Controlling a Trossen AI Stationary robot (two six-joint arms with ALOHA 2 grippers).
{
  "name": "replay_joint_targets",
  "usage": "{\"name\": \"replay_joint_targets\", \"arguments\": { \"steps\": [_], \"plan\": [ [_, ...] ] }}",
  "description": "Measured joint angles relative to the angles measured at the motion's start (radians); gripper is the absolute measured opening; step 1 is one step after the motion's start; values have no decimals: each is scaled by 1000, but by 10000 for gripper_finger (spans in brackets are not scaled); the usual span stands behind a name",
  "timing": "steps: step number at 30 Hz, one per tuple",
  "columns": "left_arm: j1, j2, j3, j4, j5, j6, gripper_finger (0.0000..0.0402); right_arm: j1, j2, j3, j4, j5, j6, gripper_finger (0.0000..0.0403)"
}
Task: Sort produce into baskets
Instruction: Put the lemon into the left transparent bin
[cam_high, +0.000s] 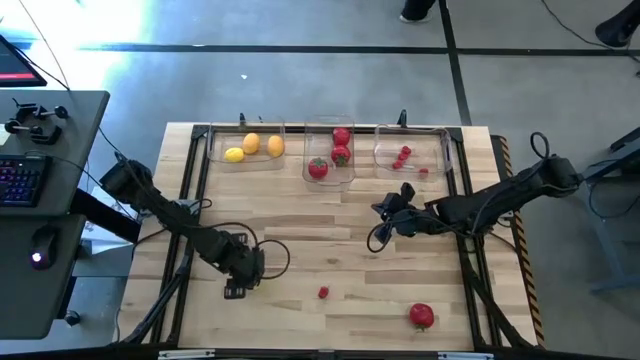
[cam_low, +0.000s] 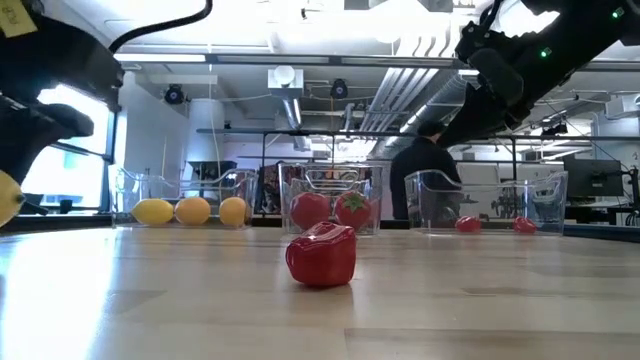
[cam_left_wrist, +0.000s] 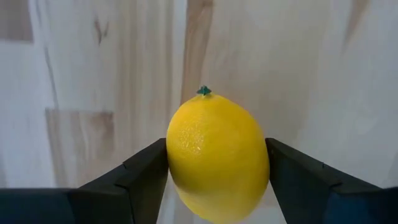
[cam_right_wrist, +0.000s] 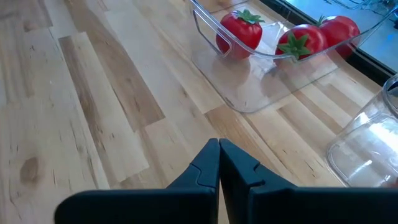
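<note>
My left gripper is near the table's near left part, shut on a yellow lemon; the lemon shows at the low view's left edge and is hidden under the gripper in the high view. My right gripper is shut and empty at mid-table, near the middle bin. Three clear bins stand along the far edge: the left one holds a yellow lemon and two orange fruits, the middle one red tomatoes, the right one small red peppers. My left gripper pinches the lemon between its two fingers, on the lemon's two opposite sides about its widest part. The lemon's green stem tip points away from the gripper. In the low view the lemon appears clear of the table.
A small red pepper lies loose on the table near the front middle, large in the low view. A red green-topped tomato lies at the near right. A person shows in the room behind the table.
</note>
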Motion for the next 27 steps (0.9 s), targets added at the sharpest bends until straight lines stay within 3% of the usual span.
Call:
{"name": "replay_joint_targets", "arguments": {
  "steps": [15, 23, 27],
  "plan": [
    [4, 0, 0, -161, -30, 11, 239, 0, 0, 0, 0, 0, 0, 0],
    [33, 1, 18, -163, -37, 63, 239, 0, 0, 0, 0, 0, 0, 0],
    [59, 1, 69, -150, -92, 110, 239, 0, 0, 0, 0, 0, 0, 0]
  ]
}}
